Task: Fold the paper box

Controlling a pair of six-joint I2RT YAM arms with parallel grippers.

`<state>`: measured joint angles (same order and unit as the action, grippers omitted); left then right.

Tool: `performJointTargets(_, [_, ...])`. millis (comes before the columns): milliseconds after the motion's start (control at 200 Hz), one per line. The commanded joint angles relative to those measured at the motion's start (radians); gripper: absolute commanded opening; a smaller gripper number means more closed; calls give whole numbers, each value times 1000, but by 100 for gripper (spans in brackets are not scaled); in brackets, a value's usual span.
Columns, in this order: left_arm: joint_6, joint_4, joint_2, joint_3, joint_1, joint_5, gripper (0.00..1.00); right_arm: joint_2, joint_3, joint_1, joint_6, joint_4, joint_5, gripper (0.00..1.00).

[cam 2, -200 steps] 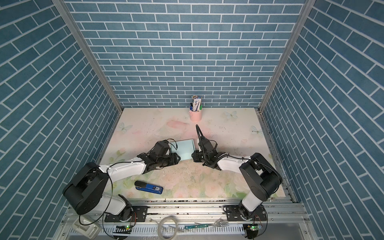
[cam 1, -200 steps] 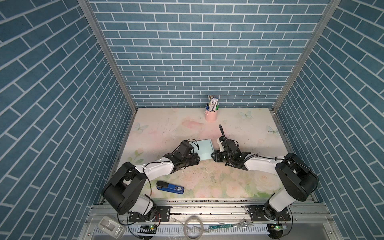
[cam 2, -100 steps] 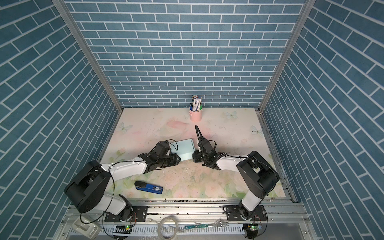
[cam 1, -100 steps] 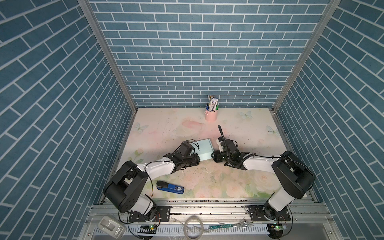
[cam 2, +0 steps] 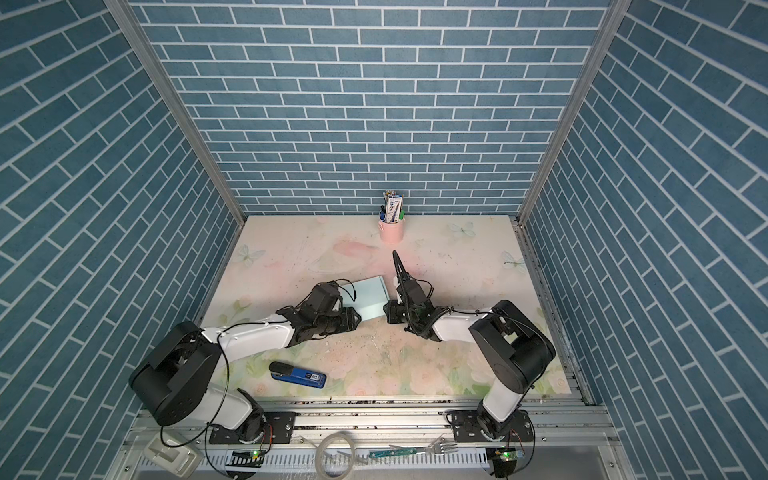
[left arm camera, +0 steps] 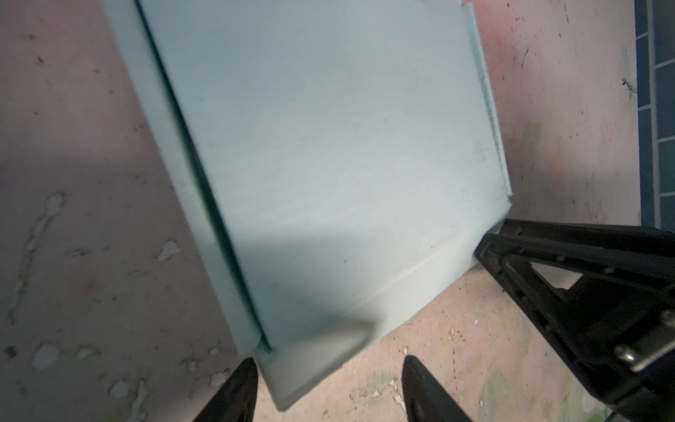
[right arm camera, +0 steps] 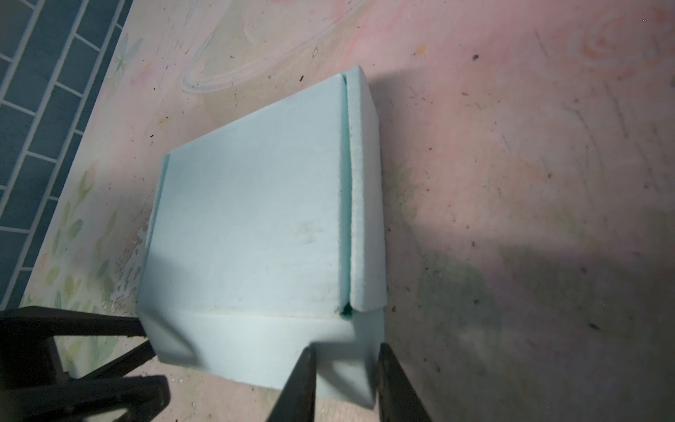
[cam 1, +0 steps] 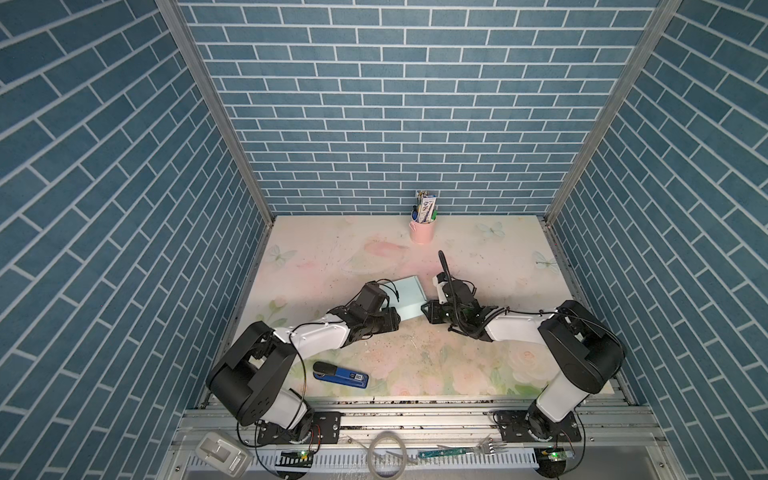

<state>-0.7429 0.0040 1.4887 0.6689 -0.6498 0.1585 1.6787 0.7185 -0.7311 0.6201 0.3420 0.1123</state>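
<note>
The right pincer (right arm camera: 346,350) is narrowed onto one corner of the paper box (cam 1: 409,299), which lies closed on the worktop (cam 1: 478,365) in front of the pink cup (cam 1: 422,230). The left pincer (left arm camera: 330,365) stands wide astride the neighbouring corner, unclamped. An uneven pull could, I judge, crush the thin card or skid the box toward the cup. The right wrist view shows a side flap (right arm camera: 363,190) standing proud beside a dark slit, too small to make out in both top views.

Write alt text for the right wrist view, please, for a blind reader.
A folded pale-blue paper box lies on a pink table, the right gripper closed on one corner; the left gripper stands open at the neighbouring corner.
</note>
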Motion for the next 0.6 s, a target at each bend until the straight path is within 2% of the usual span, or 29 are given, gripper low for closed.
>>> performJointTargets(0, [20,-33,1,4,11,-11,65,21,-12,14,-25,30,5,30])
performJointTargets(595, [56,-111,-120,-11,89,-15,65,63,24,56,-45,34,30,29])
